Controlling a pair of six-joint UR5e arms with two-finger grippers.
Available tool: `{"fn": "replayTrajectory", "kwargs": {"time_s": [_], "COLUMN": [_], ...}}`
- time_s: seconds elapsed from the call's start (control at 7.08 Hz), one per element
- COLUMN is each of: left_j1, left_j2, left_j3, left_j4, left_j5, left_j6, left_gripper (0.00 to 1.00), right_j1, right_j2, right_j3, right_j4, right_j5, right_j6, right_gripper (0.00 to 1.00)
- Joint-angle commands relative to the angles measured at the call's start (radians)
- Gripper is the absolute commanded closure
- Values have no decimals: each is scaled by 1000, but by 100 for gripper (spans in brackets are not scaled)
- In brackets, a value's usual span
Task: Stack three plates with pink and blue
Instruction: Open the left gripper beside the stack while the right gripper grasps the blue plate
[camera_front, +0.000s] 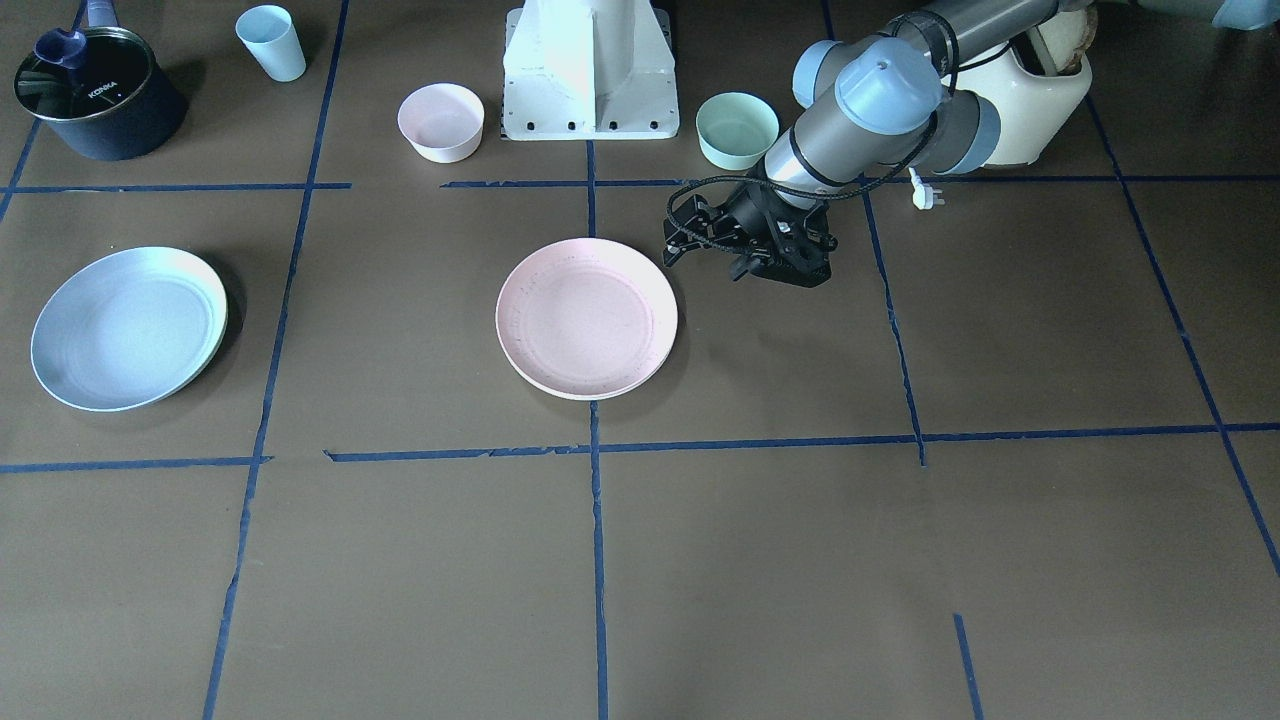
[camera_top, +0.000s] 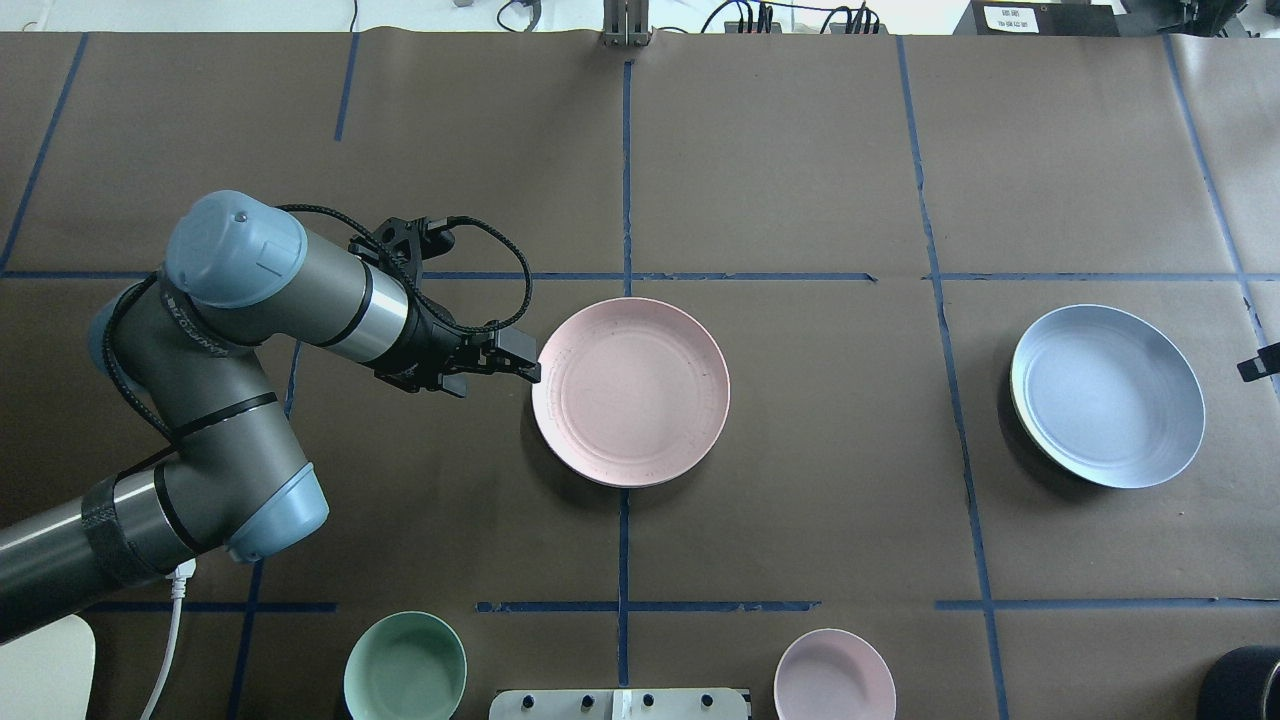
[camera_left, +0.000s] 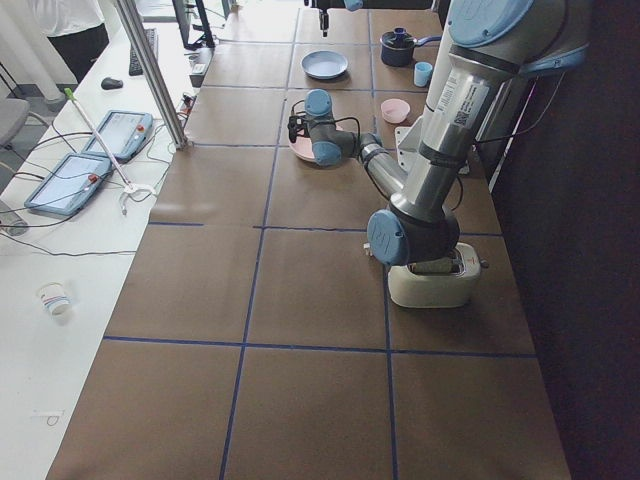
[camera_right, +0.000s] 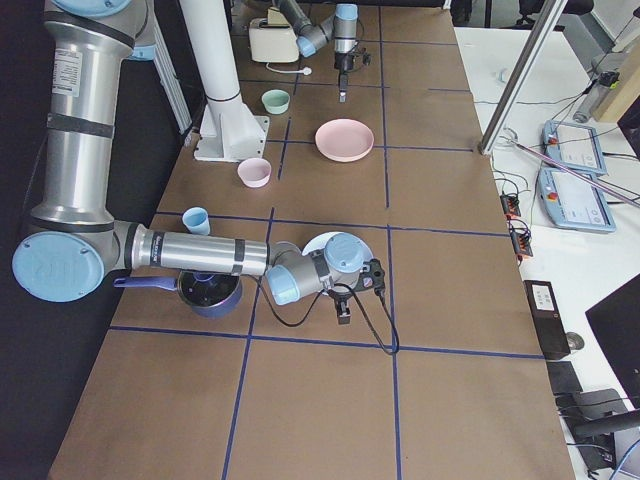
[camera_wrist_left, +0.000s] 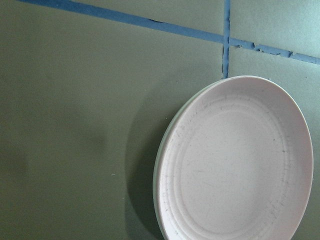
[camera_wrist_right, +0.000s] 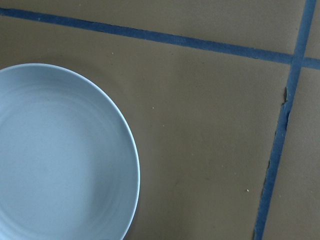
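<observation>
Left gripper sat at the rim of the pink plate, its jaws open, so we judged the pink pick-up in hand, next needing a rim grasp and a carry to the blue plate, well apart.

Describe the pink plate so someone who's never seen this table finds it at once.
Find the robot's white base; the pink plate lies straight out from it, on the centre tape line. It is wide and shallow, unlike the deep pink bowl beside the base, and pink where the other plate is blue.
</observation>
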Motion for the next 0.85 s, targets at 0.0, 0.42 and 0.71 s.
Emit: {"fn": "replayTrajectory", "kwargs": {"time_s": [0.0,0.42,0.71], "left_j1": [-8,-8,-8], "left_j2": [1,1,2], "left_j3": [-6,-11,-14], "left_j4": [0,0,0], "left_j5": [0,0,0], "left_j6": [-1,-1,-1], "left_gripper": [0,0,0], "right_j1": [-104,-130,-135], "right_j2": [48,50,50], "right_j3": [-144,-138,-125], "right_j4": [306,317,329], "right_j5": [-43,-40,-37], "right_j6": [340,440,433], "right_gripper": [0,66,100]}}
